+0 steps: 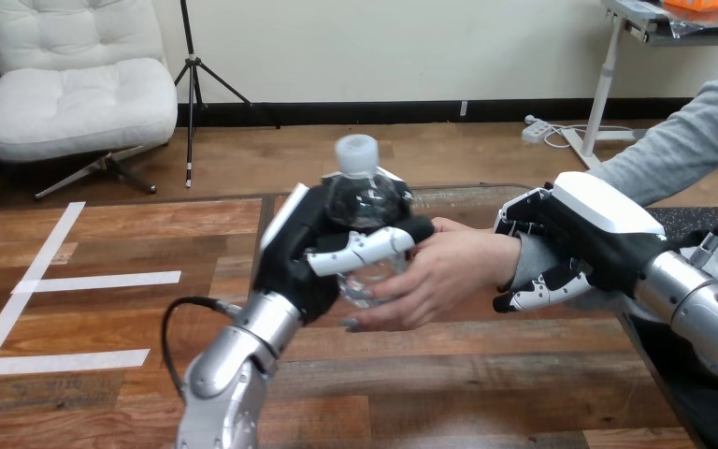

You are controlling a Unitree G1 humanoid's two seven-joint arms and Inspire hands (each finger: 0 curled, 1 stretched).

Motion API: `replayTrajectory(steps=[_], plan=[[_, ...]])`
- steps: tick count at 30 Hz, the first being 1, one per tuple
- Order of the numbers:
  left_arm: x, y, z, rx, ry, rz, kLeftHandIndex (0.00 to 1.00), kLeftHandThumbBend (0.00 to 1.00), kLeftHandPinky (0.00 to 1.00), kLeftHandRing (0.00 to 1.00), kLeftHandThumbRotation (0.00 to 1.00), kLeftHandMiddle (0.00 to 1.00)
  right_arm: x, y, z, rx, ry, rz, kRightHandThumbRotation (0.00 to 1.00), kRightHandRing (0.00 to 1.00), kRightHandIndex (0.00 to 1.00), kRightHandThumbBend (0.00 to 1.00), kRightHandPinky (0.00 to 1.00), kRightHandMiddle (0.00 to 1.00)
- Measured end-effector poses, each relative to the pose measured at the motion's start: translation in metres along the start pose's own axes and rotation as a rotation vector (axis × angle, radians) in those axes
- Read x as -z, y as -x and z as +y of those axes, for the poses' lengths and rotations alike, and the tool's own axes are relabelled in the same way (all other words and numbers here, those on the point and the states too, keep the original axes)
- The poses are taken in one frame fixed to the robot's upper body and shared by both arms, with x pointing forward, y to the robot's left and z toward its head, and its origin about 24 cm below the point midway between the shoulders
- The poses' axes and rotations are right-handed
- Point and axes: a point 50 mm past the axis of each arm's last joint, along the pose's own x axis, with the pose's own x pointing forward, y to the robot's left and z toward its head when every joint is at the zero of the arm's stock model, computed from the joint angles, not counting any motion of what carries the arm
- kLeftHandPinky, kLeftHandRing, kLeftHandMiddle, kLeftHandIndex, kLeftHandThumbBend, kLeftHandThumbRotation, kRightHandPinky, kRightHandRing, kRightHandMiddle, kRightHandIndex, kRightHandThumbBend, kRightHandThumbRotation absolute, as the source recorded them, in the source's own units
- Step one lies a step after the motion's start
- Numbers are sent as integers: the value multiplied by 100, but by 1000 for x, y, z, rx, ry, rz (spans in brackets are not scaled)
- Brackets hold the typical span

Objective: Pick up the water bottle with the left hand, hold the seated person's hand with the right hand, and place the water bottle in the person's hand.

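Observation:
A clear water bottle (pixel 363 201) with a white cap stands upright above the table's middle, and my left hand (pixel 308 248) is shut on it, thumb across its front. The person's hand (pixel 439 276) reaches in from the right, palm toward the bottle, fingers touching its lower part. My right hand (pixel 575 243) is curled round the person's wrist at the grey sleeve cuff, fingers under it and the white shell over it.
The wooden table (pixel 131 281) carries white tape strips (pixel 93 281) on its left part. The person's grey-sleeved arm (pixel 692 140) comes down from the upper right. The table's right edge lies under my right forearm.

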Motion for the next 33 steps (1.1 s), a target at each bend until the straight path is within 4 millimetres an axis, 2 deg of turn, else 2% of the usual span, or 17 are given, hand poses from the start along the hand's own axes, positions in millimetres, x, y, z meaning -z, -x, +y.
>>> replayTrajectory(steps=[16, 33], plan=[[2, -4, -11, 18, 13, -9, 39, 69, 27, 32, 0, 37, 0, -1, -1, 2, 1, 11, 0, 40, 46, 78, 38, 45], [5, -4, -17, 26, 51, -16, 40, 66, 27, 32, 0, 37, 0, -1, -1, 1, 2, 8, 0, 40, 46, 79, 38, 45]])
